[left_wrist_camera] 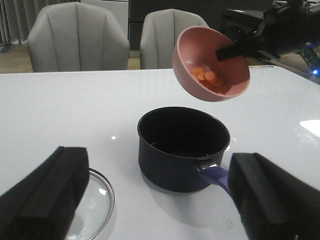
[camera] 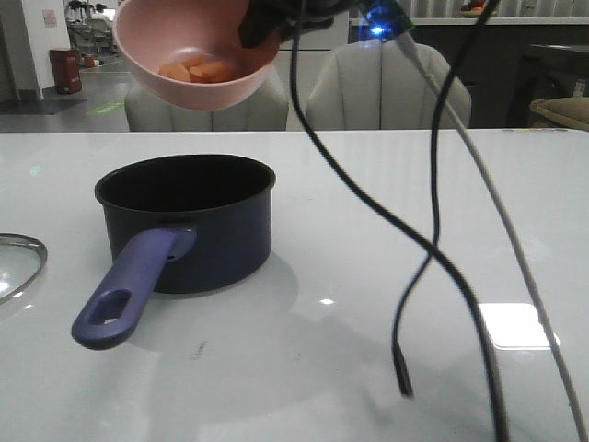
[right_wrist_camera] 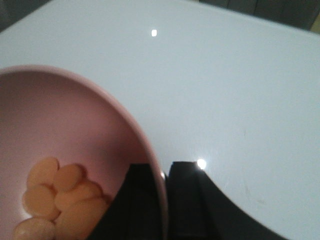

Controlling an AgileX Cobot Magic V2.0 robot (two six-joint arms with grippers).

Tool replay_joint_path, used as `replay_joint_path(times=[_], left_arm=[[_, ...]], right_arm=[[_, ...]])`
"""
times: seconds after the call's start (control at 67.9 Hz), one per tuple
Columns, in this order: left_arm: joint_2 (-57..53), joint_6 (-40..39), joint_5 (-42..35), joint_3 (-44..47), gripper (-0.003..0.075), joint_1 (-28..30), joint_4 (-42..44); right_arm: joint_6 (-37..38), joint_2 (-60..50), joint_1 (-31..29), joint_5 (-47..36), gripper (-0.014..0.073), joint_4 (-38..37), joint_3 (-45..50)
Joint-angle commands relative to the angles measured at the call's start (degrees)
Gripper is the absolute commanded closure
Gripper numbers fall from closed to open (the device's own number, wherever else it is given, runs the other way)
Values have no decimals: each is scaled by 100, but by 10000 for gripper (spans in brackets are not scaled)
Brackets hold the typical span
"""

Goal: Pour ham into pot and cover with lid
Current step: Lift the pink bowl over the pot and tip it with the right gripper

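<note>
Black and grey cables (camera: 433,239) hang nearest in the front view, crossing the right half of the white tabletop (camera: 386,184). The lid (camera: 17,262) lies flat at the left edge, cut off. The left end effector (left_wrist_camera: 160,200) hovers spread wide, empty. The pot (camera: 189,221) stands between, handle toward the camera, interior too dark to read. Above it, the right end effector (right_wrist_camera: 160,200) pinches the rim of the tilted pink bowl (camera: 193,51) holding the ham (camera: 198,70). Grey chairs (camera: 386,87) stand beyond. No legible writing.
</note>
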Motion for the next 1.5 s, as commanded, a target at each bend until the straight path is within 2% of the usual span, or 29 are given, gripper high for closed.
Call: replay_joint_path(times=[0.0, 0.103, 0.236, 0.368, 0.53, 0.678, 0.781, 0.943, 1.002, 1.061, 1.149, 1.164, 1.37, 1.488], left_arm=[[59, -8, -443, -158, 103, -49, -19], [59, -8, -443, -158, 103, -49, -19], [59, -8, -443, -158, 103, -49, -19], [59, -8, -443, -158, 103, -49, -19], [59, -8, -443, -158, 103, -49, -19], [59, -8, -443, -158, 103, -49, -19], [59, -8, -443, -158, 103, -49, -19], [59, -8, -443, -158, 103, -49, -19], [59, -8, -443, -158, 103, -49, -19], [59, -8, -443, -158, 103, -49, -19], [59, -8, -443, -158, 103, -49, -19], [59, -8, -443, -158, 103, -49, -19], [59, -8, -443, -158, 103, -49, -19], [59, -8, -443, -158, 103, -49, -19]], right_arm=[[-269, -311, 73, -1958, 459, -79, 304], [-813, -258, 162, -3567, 459, -79, 915], [-1766, -35, 275, -4947, 459, -79, 1316], [-2975, 254, 449, -5603, 459, -142, 1429], [-4875, 644, 682, -6583, 459, -142, 1429], [-5953, 995, 749, -7697, 459, -265, 1434], [-6554, 1132, 749, -7897, 459, -448, 1451], [-6728, 1185, 749, -7897, 459, -792, 1451], [-6650, 1185, 749, -7897, 459, -839, 1451], [-6147, 1185, 749, -7883, 459, -698, 1451], [-4549, 1140, 741, -7656, 463, -358, 1444], [-4065, 1121, 725, -7481, 463, -251, 1444], [-1206, 759, 708, -6149, 463, 350, 1444], [-694, 376, 708, -5115, 463, 428, 1444]])
